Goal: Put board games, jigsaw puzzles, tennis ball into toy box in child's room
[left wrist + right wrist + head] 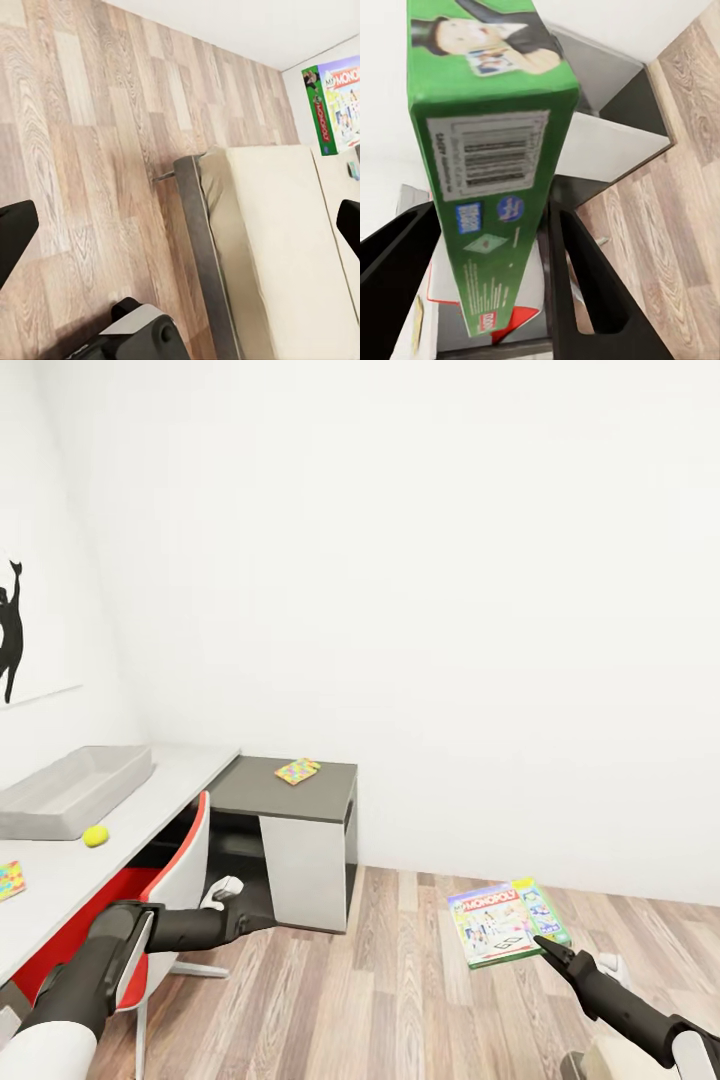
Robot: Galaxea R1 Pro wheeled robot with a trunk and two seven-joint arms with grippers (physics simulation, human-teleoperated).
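Observation:
My right gripper (553, 949) is shut on the lower edge of the green Monopoly board game (507, 922), which hangs tilted above the wood floor. In the right wrist view both black fingers (585, 285) clamp the box's barcode edge (491, 180). The light-grey toy box (72, 790) sits on the pale table (170, 770) at left, with the yellow tennis ball (95, 836) just in front of it. One jigsaw puzzle (297, 771) lies on the dark cabinet top, another (9, 881) at the table's near edge. My left gripper (180, 229) is open over the floor beside the bed (285, 247).
A red and white chair (178, 860) is tucked under the table, close to my left forearm. The dark cabinet with its white door (305, 865) stands against the far wall. Wood-plank floor (400, 1000) stretches between the cabinet and my right arm.

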